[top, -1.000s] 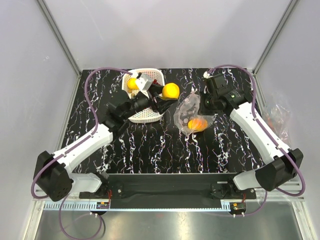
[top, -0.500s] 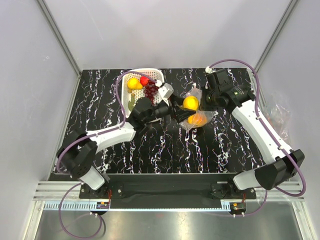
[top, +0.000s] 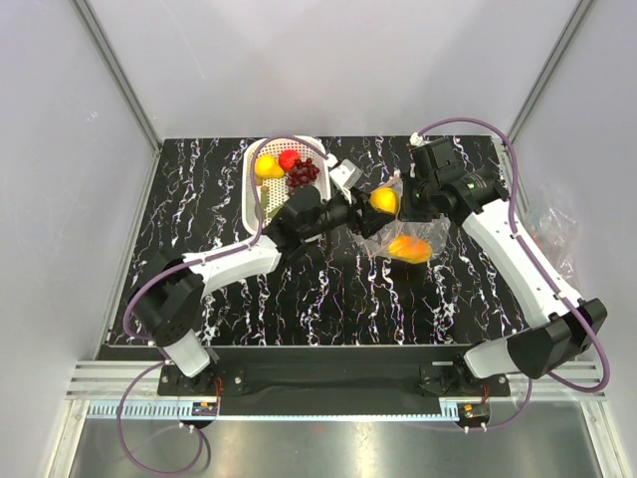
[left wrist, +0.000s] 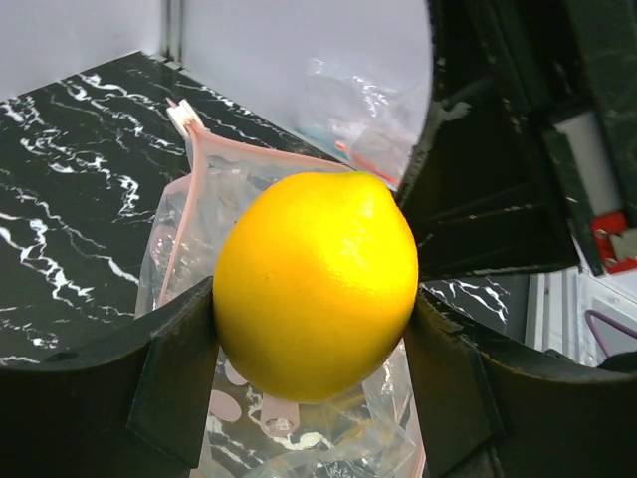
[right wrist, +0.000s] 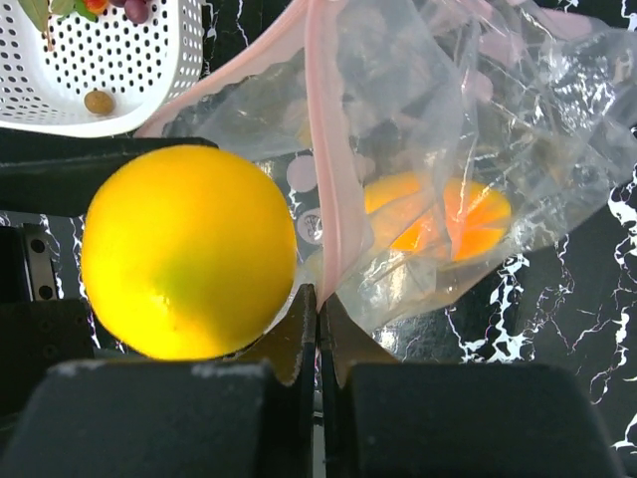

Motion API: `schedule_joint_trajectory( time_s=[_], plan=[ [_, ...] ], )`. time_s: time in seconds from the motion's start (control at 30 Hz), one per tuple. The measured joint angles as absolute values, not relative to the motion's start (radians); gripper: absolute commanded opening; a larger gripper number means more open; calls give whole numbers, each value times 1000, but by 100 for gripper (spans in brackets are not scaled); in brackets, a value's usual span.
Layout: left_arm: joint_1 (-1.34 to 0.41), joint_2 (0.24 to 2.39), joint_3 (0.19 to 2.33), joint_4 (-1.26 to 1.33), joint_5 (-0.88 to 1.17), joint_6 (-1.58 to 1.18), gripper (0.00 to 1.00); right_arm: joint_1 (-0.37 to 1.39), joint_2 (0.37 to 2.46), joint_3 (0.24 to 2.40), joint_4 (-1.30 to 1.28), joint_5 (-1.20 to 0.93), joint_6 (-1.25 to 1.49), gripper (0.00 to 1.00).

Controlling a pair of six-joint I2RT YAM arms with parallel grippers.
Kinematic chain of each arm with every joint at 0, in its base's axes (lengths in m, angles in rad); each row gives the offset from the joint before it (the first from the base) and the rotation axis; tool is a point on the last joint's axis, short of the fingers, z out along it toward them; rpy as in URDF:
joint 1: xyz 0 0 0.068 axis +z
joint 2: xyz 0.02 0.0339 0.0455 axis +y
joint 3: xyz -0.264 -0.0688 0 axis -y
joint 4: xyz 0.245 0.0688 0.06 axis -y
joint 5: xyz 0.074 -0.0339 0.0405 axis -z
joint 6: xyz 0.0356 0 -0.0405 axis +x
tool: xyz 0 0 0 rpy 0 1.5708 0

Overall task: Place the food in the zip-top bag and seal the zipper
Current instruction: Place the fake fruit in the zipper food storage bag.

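Just right of the white lattice basket (top: pixel 251 204), the left arm reaches across the black marbled worktop (top: pixel 328 289) and carries a yellow lemon (left wrist: pixel 317 284) above it. The left fingers (left wrist: pixel 174 378) stand fairly wide, one pad pressed to each side of the fruit. The lemon sits right at the mouth of the zip-top bag (right wrist: pixel 498 110), up against the pink-red zipper (right wrist: pixel 323 149); whether it has crossed the rim cannot be told from any view. The right fingers (right wrist: pixel 249 418) are pinched fully together on the zipper strip at the near edge of the mouth. They hold that edge up, so the clear film hangs crinkled from it and spreads onto the worktop. Inside the bag, low down and toward the right arm's side, lies an orange piece (top: pixel 410 247), seen through the plastic. In the overhead view the two wrists meet over the middle of the worktop, with the lemon between them and the bag directly beneath and in front of the right wrist. The basket lies on the far left part of the worktop, close beside the bag. It holds a second lemon (top: pixel 267 167), a red apple (top: pixel 289 159) and a dark grape bunch (top: pixel 304 174), crowded together at its far end.
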State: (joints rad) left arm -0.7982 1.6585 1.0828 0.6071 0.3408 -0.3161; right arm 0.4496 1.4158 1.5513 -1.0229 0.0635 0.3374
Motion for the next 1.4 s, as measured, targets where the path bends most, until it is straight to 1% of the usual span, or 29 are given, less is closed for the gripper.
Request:
schedule_joint_trajectory(
  time_s=[0.2, 0.3, 0.37, 0.47, 0.57, 0.83, 0.93, 1.07, 1.4],
  plan=[
    [-802, 1685, 1162, 476, 287, -315, 60, 450, 1387, 1551, -1022, 71, 337, 0],
    [-803, 1706, 1193, 422, 273, -315, 65, 450, 1360, 1551, -1021, 78, 337, 0],
    [-803, 1718, 1205, 397, 272, -314, 77, 450, 1341, 1551, -1017, 87, 338, 0],
    [-803, 1737, 1210, 385, 276, -316, 92, 450, 1325, 1551, -1015, 89, 338, 0],
    [-803, 1741, 1209, 388, 286, -322, 99, 450, 1323, 1549, -1015, 91, 338, 0],
    [-803, 1732, 1209, 381, 310, -323, 99, 450, 1323, 1495, -989, 96, 342, 0],
    [-803, 1705, 1221, 303, 309, -322, 99, 450, 1322, 1462, -969, 96, 349, 0],
    [-803, 1669, 1292, 171, 305, -324, 99, 450, 1321, 1421, -949, 96, 357, 0],
    [-776, 1561, 1306, 59, 273, -346, 99, 450, 1303, 1390, -904, 112, 360, 0]
  ],
)
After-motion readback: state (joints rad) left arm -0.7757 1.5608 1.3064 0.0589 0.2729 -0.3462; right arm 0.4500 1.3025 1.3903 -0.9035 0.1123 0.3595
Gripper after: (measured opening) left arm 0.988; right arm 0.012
